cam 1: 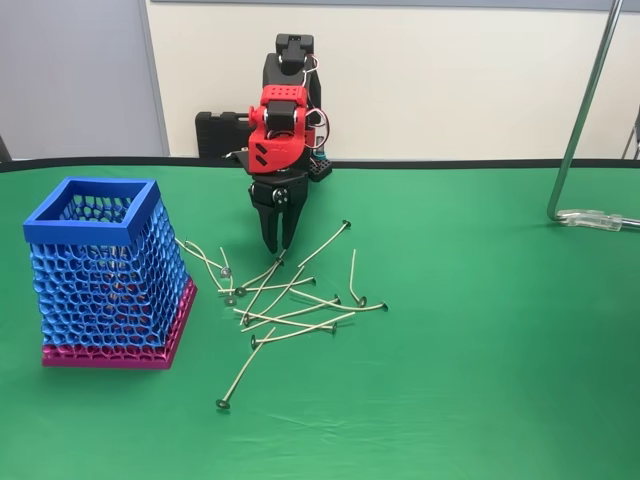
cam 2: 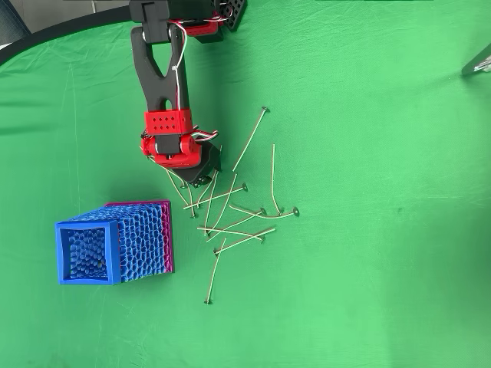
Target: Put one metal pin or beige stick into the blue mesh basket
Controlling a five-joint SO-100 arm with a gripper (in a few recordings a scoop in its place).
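Observation:
The blue mesh basket [cam 1: 105, 280] stands upright on its magenta base at the left of the green table; from overhead, the basket [cam 2: 138, 238] sits lower left. Several thin metal pins [cam 1: 290, 312] with small round heads lie crossed in a loose pile at mid-table, and the overhead view shows the pins [cam 2: 230, 222] right of the basket. My red and black gripper [cam 1: 279, 246] points straight down over the pile's back edge. Its black fingers are a little apart, with nothing between them. Seen from overhead, the gripper [cam 2: 201, 182] hangs above the pile's upper pins.
A metal stand pole [cam 1: 580, 120] with a clear foot rises at the far right of the table. The arm's black base [cam 1: 323, 166] sits at the table's back edge. Bare green cloth [cam 2: 368, 253] stretches to the right of the pile and in front of it.

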